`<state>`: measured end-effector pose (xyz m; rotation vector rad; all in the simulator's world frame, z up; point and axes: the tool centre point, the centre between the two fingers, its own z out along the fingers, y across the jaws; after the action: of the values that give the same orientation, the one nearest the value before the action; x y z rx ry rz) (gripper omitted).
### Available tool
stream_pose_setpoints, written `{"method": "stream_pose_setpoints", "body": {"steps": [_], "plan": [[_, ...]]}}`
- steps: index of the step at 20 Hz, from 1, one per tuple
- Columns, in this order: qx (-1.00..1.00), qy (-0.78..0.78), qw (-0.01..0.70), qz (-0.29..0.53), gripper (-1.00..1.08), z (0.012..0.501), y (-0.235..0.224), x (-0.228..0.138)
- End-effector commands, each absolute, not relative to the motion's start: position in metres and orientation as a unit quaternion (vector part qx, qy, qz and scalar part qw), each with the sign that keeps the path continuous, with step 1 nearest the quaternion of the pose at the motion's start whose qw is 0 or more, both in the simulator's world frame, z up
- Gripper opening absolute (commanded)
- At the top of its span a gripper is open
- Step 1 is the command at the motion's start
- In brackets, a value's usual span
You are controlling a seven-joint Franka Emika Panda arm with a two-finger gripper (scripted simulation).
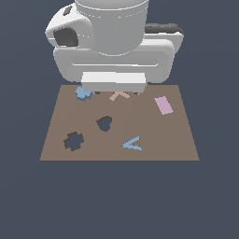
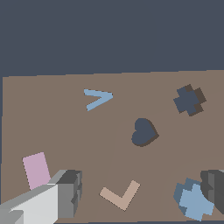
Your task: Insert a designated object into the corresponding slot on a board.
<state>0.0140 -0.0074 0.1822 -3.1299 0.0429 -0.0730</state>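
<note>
The blue gear-shaped piece [image 1: 83, 94] lies on the brown board [image 1: 154, 130] near its far edge, at the exterior view's left, partly under my hand. In the wrist view the blue piece [image 2: 192, 202] sits right beside one finger [image 2: 214, 190], which overlaps its edge. My gripper [image 2: 142, 197] is open and empty, its fingers wide apart above the board. The gear-shaped slot [image 1: 73, 141] is a dark cutout near the board's front left corner; it also shows in the wrist view [image 2: 189, 100].
A dark heart-shaped cutout [image 1: 104, 123] lies mid-board. A tan L-shaped piece [image 2: 120, 194] lies between my fingers. A light-blue V piece [image 1: 132, 144] lies near the front edge and a pink rectangle [image 1: 163, 105] at the right. The arm's body [image 1: 112, 42] hides the far edge.
</note>
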Motion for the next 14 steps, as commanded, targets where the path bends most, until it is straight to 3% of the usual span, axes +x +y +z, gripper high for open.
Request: {"method": "stream_pose_setpoints", "body": {"steps": [1,14], "plan": [[-1.0,0.014,0.005,-0.023,1.0,0.182,-0.007,0.014],[-0.998,0.059,0.003,-0.016,1.0,0.142,-0.05,-0.017]]}}
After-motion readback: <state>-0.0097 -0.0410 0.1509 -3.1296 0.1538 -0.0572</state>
